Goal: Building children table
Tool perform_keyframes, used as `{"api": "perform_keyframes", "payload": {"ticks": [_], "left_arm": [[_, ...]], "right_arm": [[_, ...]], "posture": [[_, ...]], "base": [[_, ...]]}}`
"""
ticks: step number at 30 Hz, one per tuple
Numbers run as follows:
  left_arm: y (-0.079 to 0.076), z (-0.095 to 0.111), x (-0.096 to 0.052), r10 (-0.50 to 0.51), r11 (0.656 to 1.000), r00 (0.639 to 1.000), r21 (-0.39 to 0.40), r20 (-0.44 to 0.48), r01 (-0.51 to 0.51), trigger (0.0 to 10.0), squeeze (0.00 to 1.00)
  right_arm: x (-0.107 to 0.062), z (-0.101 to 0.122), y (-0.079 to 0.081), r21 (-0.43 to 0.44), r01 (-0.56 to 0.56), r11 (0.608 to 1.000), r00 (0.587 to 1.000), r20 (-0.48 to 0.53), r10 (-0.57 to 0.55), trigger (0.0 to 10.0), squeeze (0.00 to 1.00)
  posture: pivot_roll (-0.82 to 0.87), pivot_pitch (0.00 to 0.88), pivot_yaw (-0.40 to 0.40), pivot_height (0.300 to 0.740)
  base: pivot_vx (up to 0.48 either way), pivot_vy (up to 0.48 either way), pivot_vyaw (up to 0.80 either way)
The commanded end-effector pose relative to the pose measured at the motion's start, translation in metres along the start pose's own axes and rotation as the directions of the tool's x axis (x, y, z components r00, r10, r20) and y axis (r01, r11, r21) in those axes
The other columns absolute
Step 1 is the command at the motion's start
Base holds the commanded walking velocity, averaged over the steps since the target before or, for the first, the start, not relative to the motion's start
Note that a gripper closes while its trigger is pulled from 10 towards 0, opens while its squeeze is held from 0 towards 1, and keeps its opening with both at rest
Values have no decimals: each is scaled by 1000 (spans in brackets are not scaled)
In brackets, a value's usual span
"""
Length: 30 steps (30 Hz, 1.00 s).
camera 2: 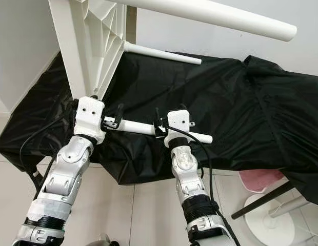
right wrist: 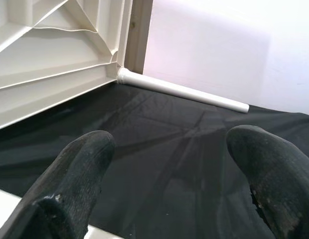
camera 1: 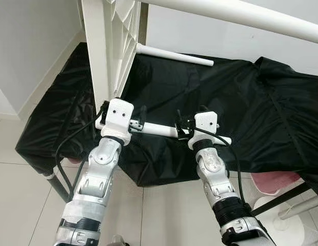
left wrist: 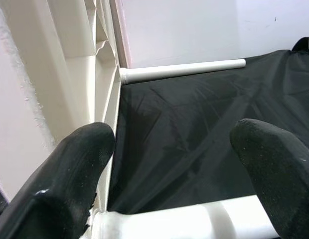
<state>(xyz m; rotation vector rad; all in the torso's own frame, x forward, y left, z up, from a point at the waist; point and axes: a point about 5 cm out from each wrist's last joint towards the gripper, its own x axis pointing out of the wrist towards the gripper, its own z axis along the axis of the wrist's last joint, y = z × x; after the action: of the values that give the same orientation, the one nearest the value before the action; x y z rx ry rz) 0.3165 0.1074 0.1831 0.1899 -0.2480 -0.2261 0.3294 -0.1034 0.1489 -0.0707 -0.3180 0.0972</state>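
Jaws on both arms stand parted wide, each pair straddling the same white cylindrical plastic table leg (camera 1: 158, 129) that lies crosswise just in front of the robot. The left gripper (left wrist: 172, 164) sits at the leg's end beside the white ribbed plastic table panel (camera 1: 108, 46), which stands on its edge on the black crinkled cloth (camera 1: 225, 102) draped over a low surface. The right gripper (right wrist: 169, 169) sits further along the leg, toward its free end. In both wrist views the black fingers are well apart with the white tube crossing low between them, so neither pair looks clamped; whether the pads touch the tube I cannot tell.

A second white leg (camera 1: 174, 55) already juts from the far lower corner of the upright panel, lying along the cloth, and a third white leg (camera 1: 241, 15) crosses the upper part of the head views. The near leg's left end lies close against the panel's near lower corner, so the step in hand appears to be seating this leg in its socket.

The next move likely calls for closing both pairs of jaws on the tube, keeping it square to the panel, then pushing or twisting it home toward the corner while the panel stays upright.
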Motion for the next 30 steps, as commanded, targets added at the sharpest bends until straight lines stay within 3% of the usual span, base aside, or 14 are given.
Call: {"api": "perform_keyframes", "payload": {"ticks": [1, 3, 16, 21, 30], "left_arm": [[-4, 3, -2, -17, 1000, 1000, -1, 15, 17, 10000, 0], [-4, 3, -3, -4, 1000, 1000, -26, 17, 4, 10000, 0], [-2, 5, -4, -1, 1000, 1000, -14, 22, 1, 10000, 0], [-2, 4, -4, -3, 998, 1000, -59, 15, 4, 10000, 0], [-4, 4, -4, -20, 999, 1000, -48, 13, 20, 10000, 0]], "right_arm": [[-1, -2, -3, 3, 17, 1000, 1000, -7, -17, 10000, 0], [-2, -3, -3, 3, 18, 1000, 1000, -9, -18, 10000, 0], [-4, -4, -3, 6, 22, 1000, 1000, -13, -21, 10000, 0], [-4, -4, -3, 8, 24, 1000, 1000, -16, -24, 10000, 0], [-5, -5, -3, 10, 28, 1000, 999, -21, -27, 10000, 0]], "posture": [[85, 32, -77, 740], [84, 39, -75, 740], [84, 50, -67, 740], [84, 53, -65, 740], [86, 56, -64, 740]], "base": [[0, -345, 0], [0, -141, 0], [0, 0, 0], [0, 0, 0], [0, 440, 0]]}}
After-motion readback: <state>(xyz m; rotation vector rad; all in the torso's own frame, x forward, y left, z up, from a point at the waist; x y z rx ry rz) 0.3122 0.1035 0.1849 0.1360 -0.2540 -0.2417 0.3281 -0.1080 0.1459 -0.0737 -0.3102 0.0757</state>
